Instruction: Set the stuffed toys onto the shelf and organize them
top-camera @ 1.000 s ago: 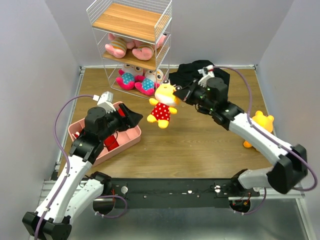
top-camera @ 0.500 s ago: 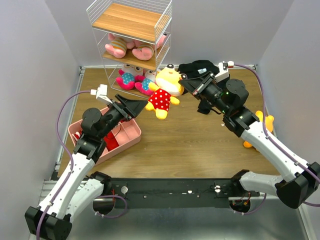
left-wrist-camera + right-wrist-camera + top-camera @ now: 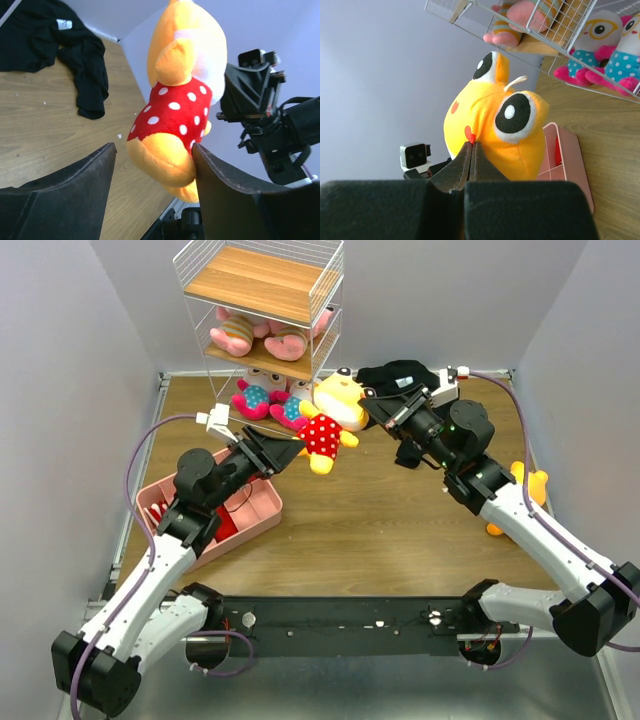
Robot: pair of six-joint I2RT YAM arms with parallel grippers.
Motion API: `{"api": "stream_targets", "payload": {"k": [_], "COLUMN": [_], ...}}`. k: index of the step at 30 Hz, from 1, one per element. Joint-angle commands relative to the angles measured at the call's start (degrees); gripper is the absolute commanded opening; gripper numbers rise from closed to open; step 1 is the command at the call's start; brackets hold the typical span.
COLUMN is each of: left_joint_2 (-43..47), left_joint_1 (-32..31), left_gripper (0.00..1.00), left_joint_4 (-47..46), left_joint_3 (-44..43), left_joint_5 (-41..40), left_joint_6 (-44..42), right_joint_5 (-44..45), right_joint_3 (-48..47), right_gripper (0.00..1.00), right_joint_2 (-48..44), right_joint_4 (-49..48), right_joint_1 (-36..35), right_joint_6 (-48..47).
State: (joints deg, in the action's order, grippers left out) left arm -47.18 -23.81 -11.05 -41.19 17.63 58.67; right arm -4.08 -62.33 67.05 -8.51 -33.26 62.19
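A yellow stuffed toy (image 3: pixel 332 412) in a red polka-dot outfit hangs in the air in front of the shelf (image 3: pixel 262 285). My right gripper (image 3: pixel 370 406) is shut on its face (image 3: pixel 500 131), pinching the small red mouth (image 3: pixel 471 145). My left gripper (image 3: pixel 291 452) is open around the toy's feet (image 3: pixel 162 161); one finger (image 3: pixel 220 175) touches a foot, the other stands apart. Two pink toys (image 3: pixel 255 335) lie on the shelf's middle tier. Two white-faced toys (image 3: pixel 270 400) sit on the bottom tier. Another yellow toy (image 3: pixel 526 486) lies on the table at the right, behind my right arm.
A black cloth garment (image 3: pixel 398 374) lies at the back of the table, right of the shelf. A pink tray (image 3: pixel 255 512) with square compartments sits at the left under my left arm. The shelf's top board holds nothing.
My right arm lifted the yellow toy up and back toward the shelf. My left gripper rose and moved right until its jaws stand around the toy's feet, then narrowed a little.
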Motion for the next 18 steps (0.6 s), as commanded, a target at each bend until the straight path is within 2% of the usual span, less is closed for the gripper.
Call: {"api": "stream_targets", "payload": {"k": [1,3,4,5,8,9,10,12,13,16,18], "left_joint_2": [-2.5,-2.5,-2.3,-2.0,-0.8,-0.5,-0.5,-1.1,-1.7,-3.0,-4.3], "left_joint_1": [-1.9,-2.5,-2.5,-2.6,-2.6,-2.5,-2.5,-2.5,-2.4,-2.1,-1.3], "left_gripper": [0.59,0.41,0.11,0.0,0.0,0.0,0.0,0.0,0.0,0.0,0.0], "left_joint_4": [1.6,1.9,2.8,3.3,6.0,7.2,10.5,14.6,18.2,23.1,25.2], "left_joint_3": [-3.1,-3.5,-4.1,-4.4,-6.8,-8.0,-11.5,-15.5,-19.4,-26.5,-30.7], "left_joint_5": [0.0,-0.6,-1.4,-1.8,-3.7,-4.3,-5.1,-7.2,-7.7,-9.5,-10.0], "left_joint_6": [-2.8,-3.2,-3.4,-3.7,-4.3,-4.9,-5.5,-6.9,-7.3,-8.1,-8.9], "right_joint_5": [1.4,1.7,2.1,2.3,2.5,2.3,1.4,0.4,0.0,0.5,3.3], "right_joint_3": [1.2,1.6,1.8,2.1,2.6,2.6,2.3,0.6,-0.1,0.0,1.7], "right_gripper": [0.01,0.01,0.01,0.01,0.02,0.09,0.29,0.42,0.57,0.84,0.93], "right_joint_2": [0.5,0.5,0.4,0.4,0.0,-0.2,-0.4,-1.3,-1.8,-5.5,-9.6], "right_joint_4": [-3.6,-3.6,-3.7,-3.6,-3.7,-3.8,-3.4,-1.8,0.7,5.3,7.1], "right_joint_1": [0.1,0.1,0.1,0.1,0.1,0.0,0.1,0.1,0.1,0.1,0.1], "right_joint_6": [1.7,2.0,2.0,1.9,1.3,0.6,-0.3,-4.0,-5.3,-9.1,-10.4]}}
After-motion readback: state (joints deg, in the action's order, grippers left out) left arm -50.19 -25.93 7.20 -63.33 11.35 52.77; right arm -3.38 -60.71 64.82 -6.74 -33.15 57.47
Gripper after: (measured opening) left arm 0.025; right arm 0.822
